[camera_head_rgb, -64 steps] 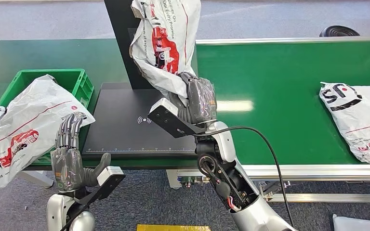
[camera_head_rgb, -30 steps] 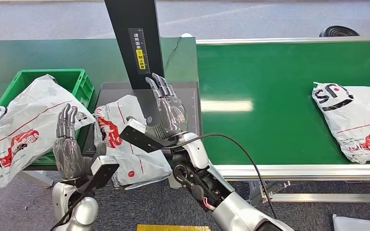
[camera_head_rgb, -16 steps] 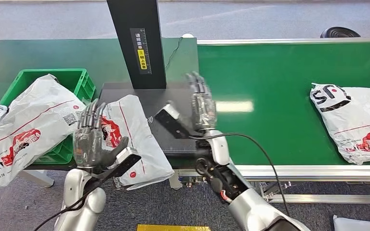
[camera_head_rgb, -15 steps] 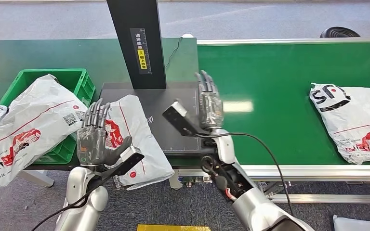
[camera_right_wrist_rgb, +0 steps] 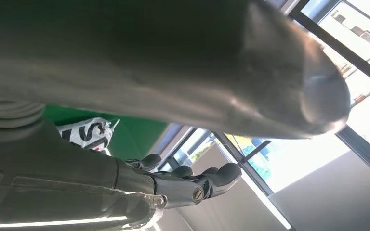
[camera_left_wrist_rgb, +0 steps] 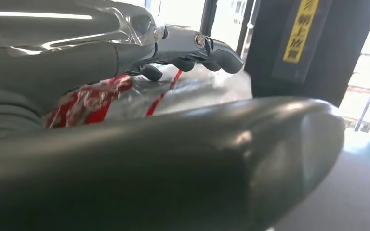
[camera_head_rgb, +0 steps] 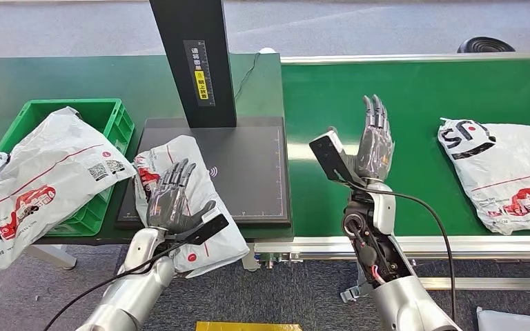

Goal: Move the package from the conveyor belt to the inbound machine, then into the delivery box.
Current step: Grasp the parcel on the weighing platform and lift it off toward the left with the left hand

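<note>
Nearest me, my left hand [camera_head_rgb: 174, 200] hovers spread over the package [camera_head_rgb: 200, 181] on the inbound machine [camera_head_rgb: 248, 172], holding nothing. Right hand [camera_head_rgb: 374, 141] is raised, fingers straight, empty, above the conveyor belt [camera_head_rgb: 414, 96]. Farther left, delivery box [camera_head_rgb: 116, 114] holds another bag [camera_head_rgb: 38, 176].

Under my left hand [camera_head_rgb: 172, 201] the package [camera_head_rgb: 192, 196] looks like thin glossy plastic film, white with red print, wrinkled and catching light. The hand itself reads as dark grey matt plastic with a translucent sheen over the fingers [camera_left_wrist_rgb: 220, 47], while the arm behind it is polished silver metal. Just beyond that hand, the inbound machine [camera_head_rgb: 238, 172] has a flat matt black plate. My right hand [camera_head_rgb: 374, 146] is raised over the conveyor belt [camera_head_rgb: 414, 96], a smooth green surface with a soft glare patch and brushed metal edging. Left of my left hand, the delivery box [camera_head_rgb: 119, 124] is hard green moulded plastic.
</note>
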You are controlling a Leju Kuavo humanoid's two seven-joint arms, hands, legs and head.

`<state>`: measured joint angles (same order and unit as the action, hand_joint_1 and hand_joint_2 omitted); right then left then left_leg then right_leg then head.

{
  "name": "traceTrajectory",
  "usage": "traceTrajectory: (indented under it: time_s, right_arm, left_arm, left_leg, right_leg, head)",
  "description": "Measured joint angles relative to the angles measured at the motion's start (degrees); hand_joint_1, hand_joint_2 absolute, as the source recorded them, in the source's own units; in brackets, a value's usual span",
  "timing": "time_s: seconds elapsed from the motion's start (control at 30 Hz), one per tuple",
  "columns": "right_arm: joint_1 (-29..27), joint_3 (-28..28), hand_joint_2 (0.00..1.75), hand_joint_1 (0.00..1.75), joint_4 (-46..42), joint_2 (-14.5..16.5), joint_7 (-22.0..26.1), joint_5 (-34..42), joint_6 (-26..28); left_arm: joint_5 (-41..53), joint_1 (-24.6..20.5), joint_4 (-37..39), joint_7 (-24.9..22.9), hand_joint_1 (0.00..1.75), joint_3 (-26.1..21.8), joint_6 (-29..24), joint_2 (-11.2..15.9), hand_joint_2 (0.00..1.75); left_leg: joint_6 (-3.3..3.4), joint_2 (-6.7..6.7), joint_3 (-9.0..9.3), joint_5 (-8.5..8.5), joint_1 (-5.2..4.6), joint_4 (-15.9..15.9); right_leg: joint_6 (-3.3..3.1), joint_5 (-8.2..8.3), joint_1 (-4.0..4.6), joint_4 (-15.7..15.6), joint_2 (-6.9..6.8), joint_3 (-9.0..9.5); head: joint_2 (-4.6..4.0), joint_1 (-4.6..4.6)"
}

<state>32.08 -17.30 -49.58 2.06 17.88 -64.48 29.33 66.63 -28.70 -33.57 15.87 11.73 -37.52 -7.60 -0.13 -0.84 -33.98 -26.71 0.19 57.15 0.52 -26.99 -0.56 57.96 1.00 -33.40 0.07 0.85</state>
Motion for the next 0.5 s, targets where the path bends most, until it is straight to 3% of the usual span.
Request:
traceTrajectory:
  time_s: [0.4,0.5]
  right_arm:
    - [-1.5,1.4,0.00,0.00,-3.4,-0.8,0.0,-1.2,-0.1]
    - [-1.5,1.7,0.00,0.00,-3.6,-0.9,0.0,-1.2,0.0]
  left_arm:
    - [-5.9,-0.2,4.6,1.9,0.00,-1.6,-2.5,-0.1,0.00]
    - [-6.3,-0.2,4.8,1.8,0.00,-2.3,-2.5,-0.3,1.31]
  left_leg:
    - [0.00,-0.01,0.00,0.00,-0.01,0.0]
    - [0.00,-0.01,0.00,0.00,0.00,0.0]
  right_leg:
    - [0.00,0.00,-0.01,0.0,-0.01,0.01]
    - [0.00,0.00,-0.01,0.0,-0.01,0.01]
  head:
    - [0.00,0.00]
    - [0.00,0.00]
